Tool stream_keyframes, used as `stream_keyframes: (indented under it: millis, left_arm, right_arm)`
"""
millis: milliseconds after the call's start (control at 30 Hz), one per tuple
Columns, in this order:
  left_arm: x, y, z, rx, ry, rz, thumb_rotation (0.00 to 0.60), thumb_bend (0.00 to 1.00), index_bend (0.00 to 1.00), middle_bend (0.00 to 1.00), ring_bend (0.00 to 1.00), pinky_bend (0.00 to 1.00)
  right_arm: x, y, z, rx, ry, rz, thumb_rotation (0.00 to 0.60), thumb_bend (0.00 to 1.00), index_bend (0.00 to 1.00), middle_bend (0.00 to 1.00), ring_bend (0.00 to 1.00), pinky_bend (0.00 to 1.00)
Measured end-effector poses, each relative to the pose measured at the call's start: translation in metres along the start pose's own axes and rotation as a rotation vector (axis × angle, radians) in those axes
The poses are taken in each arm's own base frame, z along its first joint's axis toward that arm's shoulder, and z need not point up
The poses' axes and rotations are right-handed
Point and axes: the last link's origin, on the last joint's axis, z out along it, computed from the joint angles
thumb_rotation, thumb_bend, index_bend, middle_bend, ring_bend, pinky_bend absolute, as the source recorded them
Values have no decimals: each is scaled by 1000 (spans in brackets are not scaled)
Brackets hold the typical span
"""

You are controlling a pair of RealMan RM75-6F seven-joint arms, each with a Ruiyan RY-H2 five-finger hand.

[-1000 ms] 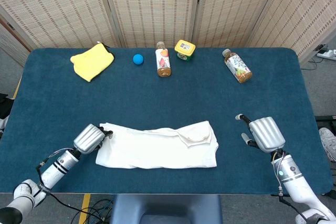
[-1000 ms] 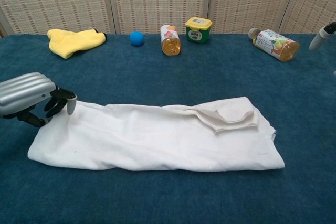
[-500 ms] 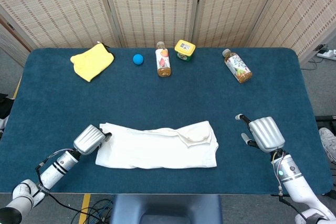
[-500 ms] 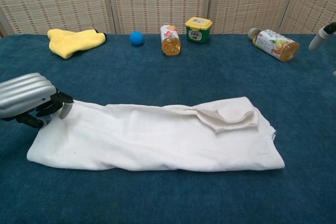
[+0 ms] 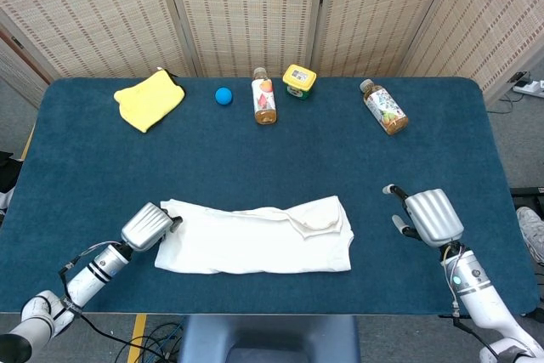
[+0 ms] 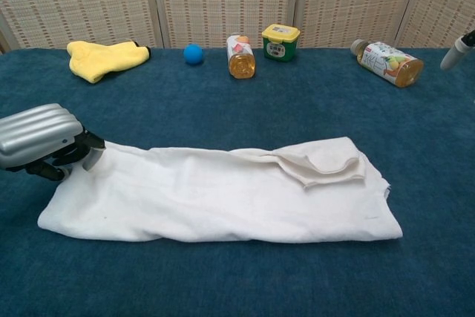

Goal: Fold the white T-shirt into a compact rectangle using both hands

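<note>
The white T-shirt lies as a long folded band near the table's front edge, with a sleeve flap turned over at its right end. My left hand sits at the shirt's left end. Its fingers are curled in against the cloth's upper left corner and seem to pinch it. My right hand hovers to the right of the shirt, apart from it, fingers spread and holding nothing. The chest view shows only one of its fingertips at the right border.
Along the far edge of the blue table are a yellow cloth, a blue ball, a lying bottle, a yellow-lidded jar and another lying bottle.
My left hand's fingers have curled in onto the shirt's left corner, and the hand edged slightly toward the cloth. The right hand has barely moved.
</note>
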Motion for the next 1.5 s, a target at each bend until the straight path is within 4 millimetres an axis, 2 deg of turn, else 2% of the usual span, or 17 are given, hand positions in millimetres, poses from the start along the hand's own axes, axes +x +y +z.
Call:
stream_keyframes:
  millis: [200, 400, 700, 1033, 1233, 1367, 1500]
  left_arm:
    - [3, -7, -7, 38, -12, -36, 600, 551, 688, 899, 795, 908]
    - [7, -20, -23, 100, -23, -69, 600, 551, 685, 897, 786, 907]
    - [12, -44, -57, 212, -42, -75, 600, 551, 682, 889, 774, 907]
    - [18, -82, -101, 375, -80, -37, 600, 551, 680, 880, 765, 906]
    - [18, -103, -121, 452, -125, 11, 600, 551, 674, 871, 755, 905]
    - [17, -113, -131, 504, -161, 17, 600, 551, 667, 862, 749, 905]
    - [18, -109, -129, 511, -149, -10, 600, 550, 664, 860, 748, 905]
  right_arm:
    - [1, 0, 0, 4, 6, 3, 600, 342, 300, 915, 948, 1000]
    - [0, -2, 0, 9, 10, 7, 600, 341, 300, 915, 948, 1000]
    - [1, -5, 1, 22, 20, 13, 600, 341, 300, 915, 948, 1000]
    - [3, -10, 0, 34, 32, 19, 600, 342, 300, 915, 948, 1000]
    - [3, -12, 0, 37, 36, 24, 600, 341, 300, 916, 948, 1000]
    - [3, -11, -1, 36, 41, 28, 600, 341, 300, 915, 948, 1000]
    - [4, -10, -3, 33, 43, 30, 600, 342, 300, 916, 948, 1000]
